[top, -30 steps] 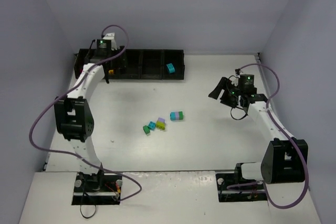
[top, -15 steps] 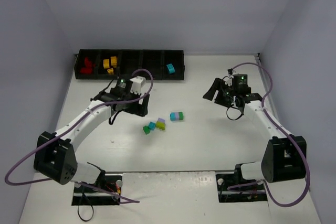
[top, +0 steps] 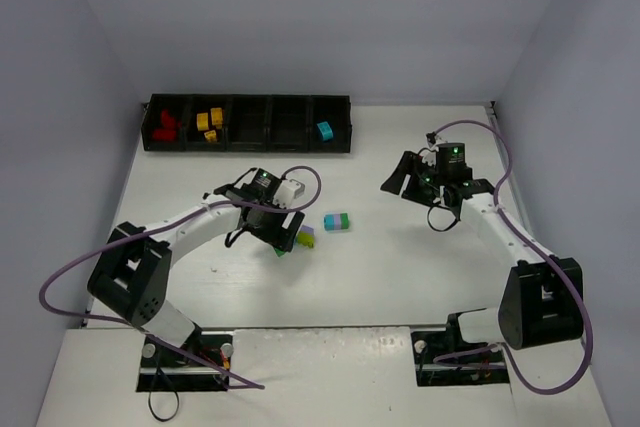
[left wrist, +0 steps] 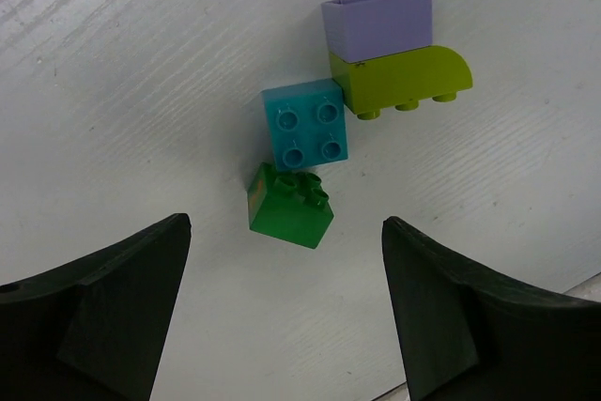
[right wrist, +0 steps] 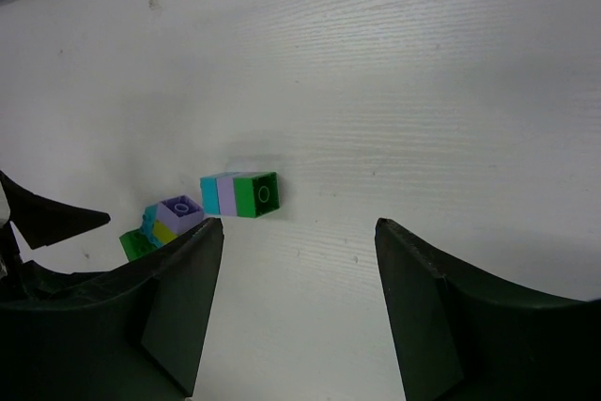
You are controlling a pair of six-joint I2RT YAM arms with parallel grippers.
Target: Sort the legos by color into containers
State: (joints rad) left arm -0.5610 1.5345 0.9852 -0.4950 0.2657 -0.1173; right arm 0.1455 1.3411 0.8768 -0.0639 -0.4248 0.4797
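The left gripper [left wrist: 286, 230] hangs over a little bunch of legos near the middle of the table [top: 400, 267]. Its jaws are wide apart and it holds nothing. A small green brick [left wrist: 289, 208] sits right between the two fingers, a bit tipped. A cyan brick [left wrist: 305, 126] touches it at 12 o'clock. At 1 o'clock from the cyan one lies a lilac brick [left wrist: 378, 19] stuck to a lime brick [left wrist: 399, 77] with one round corner.

A stack of three [top: 336, 220], cyan, lilac and green, lies on its side at 3 o'clock from the bunch, a little apart.

The right gripper [top: 400, 177] waits over at the 3 o'clock side of the table. Its jaws are apart too, with nothing in them.

The black tray [top: 260, 146] is at the 11 o'clock end. It has red bricks [top: 165, 125] in the first box, yellow ones [top: 209, 122] in the second, and one cyan brick [top: 325, 130] in the last.

These bricks look hard, light and smooth, so I think they can slip or pop out. The flat sides seem the best place to pinch, not the bumpy top. The green one touches the cyan one, so a grab may push its neighbour. The stuck-together ones probably need pulling apart.
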